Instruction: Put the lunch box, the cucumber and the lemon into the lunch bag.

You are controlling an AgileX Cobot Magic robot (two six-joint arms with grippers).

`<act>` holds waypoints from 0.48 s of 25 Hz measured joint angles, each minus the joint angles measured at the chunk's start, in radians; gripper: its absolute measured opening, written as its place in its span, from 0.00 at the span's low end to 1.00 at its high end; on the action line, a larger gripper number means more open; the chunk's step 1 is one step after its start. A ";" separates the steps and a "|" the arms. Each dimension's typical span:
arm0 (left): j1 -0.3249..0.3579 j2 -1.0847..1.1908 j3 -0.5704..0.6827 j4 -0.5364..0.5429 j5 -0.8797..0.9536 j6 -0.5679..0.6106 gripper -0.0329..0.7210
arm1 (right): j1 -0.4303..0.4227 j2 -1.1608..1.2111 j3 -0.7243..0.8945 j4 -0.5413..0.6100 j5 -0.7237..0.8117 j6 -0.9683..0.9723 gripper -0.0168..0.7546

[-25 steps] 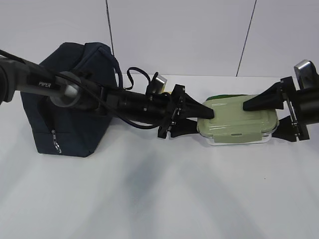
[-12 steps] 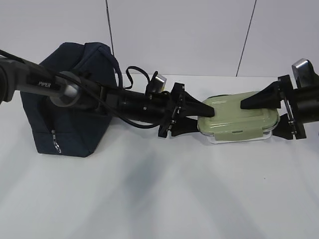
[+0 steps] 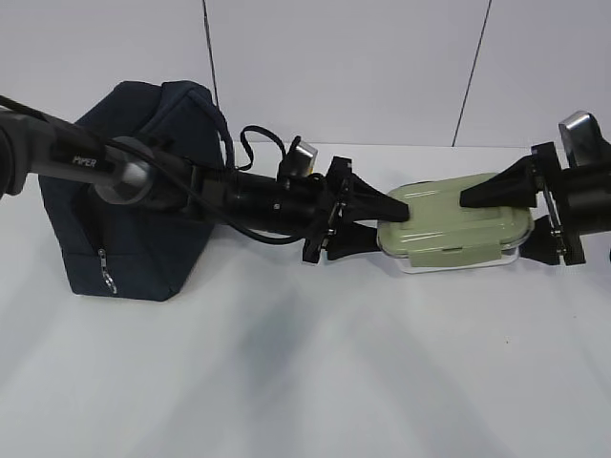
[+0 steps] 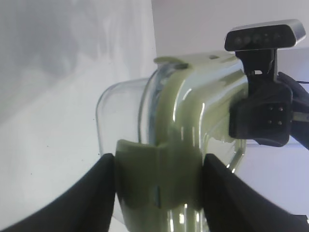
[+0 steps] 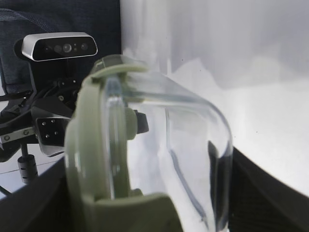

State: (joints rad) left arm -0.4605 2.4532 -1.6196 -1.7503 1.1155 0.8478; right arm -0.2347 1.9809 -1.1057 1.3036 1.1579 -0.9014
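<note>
Overhead, 3 white wall panels (image 3: 334, 67) back the white table (image 3: 286, 372).

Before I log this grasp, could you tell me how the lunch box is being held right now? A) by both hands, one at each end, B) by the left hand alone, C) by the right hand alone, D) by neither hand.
A: the left hand and the right hand each clamp an opposite end of the lunch box.
</note>
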 joint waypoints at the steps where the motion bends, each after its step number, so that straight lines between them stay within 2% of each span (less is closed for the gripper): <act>1: 0.001 0.000 0.000 0.000 0.000 -0.001 0.55 | 0.002 0.000 0.000 0.001 -0.002 0.000 0.76; 12: 0.008 0.000 0.000 0.002 -0.002 -0.002 0.55 | 0.016 0.000 0.000 0.012 -0.018 -0.002 0.72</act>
State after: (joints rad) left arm -0.4521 2.4532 -1.6196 -1.7485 1.1137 0.8455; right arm -0.2189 1.9809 -1.1057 1.3157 1.1397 -0.9032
